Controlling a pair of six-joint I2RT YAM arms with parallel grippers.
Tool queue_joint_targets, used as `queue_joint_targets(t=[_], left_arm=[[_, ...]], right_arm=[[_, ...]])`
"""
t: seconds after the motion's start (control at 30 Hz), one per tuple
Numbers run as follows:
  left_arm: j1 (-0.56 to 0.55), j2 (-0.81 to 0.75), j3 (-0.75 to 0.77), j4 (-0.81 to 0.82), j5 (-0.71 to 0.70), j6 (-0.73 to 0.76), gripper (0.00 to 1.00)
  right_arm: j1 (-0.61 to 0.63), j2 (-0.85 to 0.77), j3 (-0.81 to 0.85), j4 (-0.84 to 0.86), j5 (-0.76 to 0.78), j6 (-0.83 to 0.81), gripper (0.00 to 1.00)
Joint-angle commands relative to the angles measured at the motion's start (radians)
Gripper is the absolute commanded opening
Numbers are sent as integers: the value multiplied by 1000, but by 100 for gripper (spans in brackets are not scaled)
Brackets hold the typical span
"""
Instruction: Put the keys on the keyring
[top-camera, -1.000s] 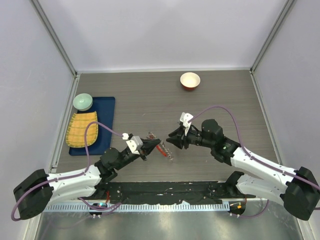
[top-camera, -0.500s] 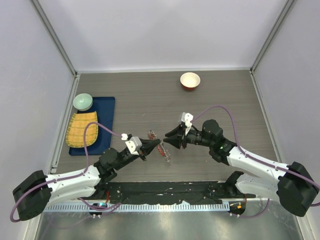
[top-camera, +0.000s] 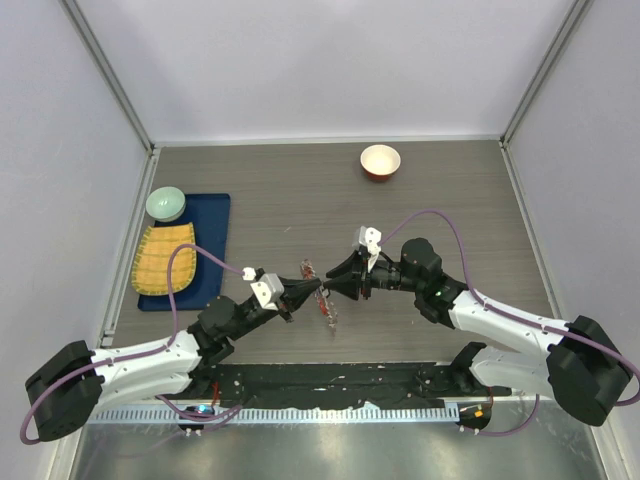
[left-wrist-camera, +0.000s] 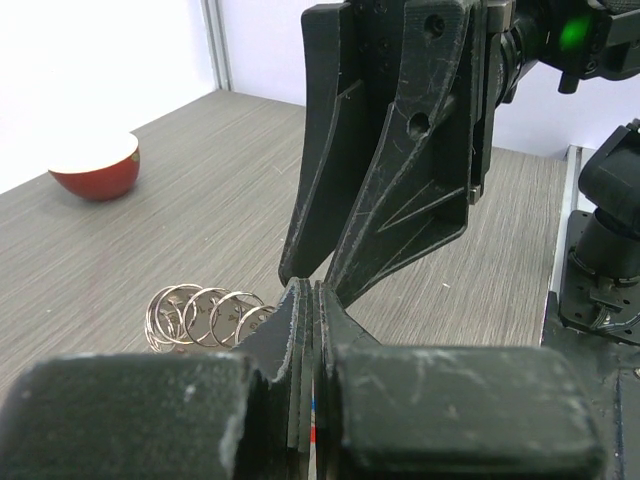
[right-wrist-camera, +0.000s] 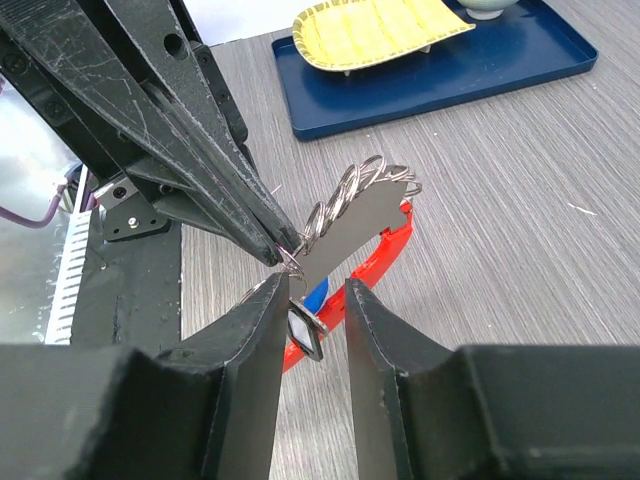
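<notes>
**Jaws.** The left jaws are fully closed, their tips pinching one thin wire turn of the keyring (right-wrist-camera: 362, 184) at its silvery coiled end. The right jaws stand partly apart. A silvery key (right-wrist-camera: 345, 235) hangs just beyond their tips, and they hold nothing yet. The two sets of tips are nearly touching.

**Work piece.** The keyring is at the desk centre, carried at the left jaw tips. Its red clip bar (right-wrist-camera: 392, 243) hangs behind the silvery key. A blue-headed key (right-wrist-camera: 318, 296) and a black-and-white oval piece (right-wrist-camera: 305, 338) sit low between the right fingers. Whether the cluster touches the desk (top-camera: 450, 200) cannot be determined.

**Faults to expect.**
- The key tip may miss the gap in the wire and push the coil aside, because the coil is held at only one point.
- The left pinch may slip on the thin wire and drop the whole cluster.
- The key may twist if gripped only by its edges.
- The opposing tips may collide, as there is little room between them.

**Surroundings.** The desk is grey wood-grain, enclosed by pale walls with metal corner posts. A blue tray (top-camera: 214, 225) at the left carries a yellow ribbed dish (top-camera: 163, 258) and a green bowl (top-camera: 166, 203). A red-rimmed white bowl (top-camera: 380, 160) sits at the far side, well apart.
</notes>
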Motion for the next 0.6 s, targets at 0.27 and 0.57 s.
queue_joint_targets(t=[0.27, 0.57], left_arm=[[3, -3, 57, 107, 42, 4, 0], [3, 4, 52, 127, 90, 2, 0]], right_arm=[[-2, 31, 10, 104, -34, 7, 34], [0, 33, 21, 109, -61, -7, 21]])
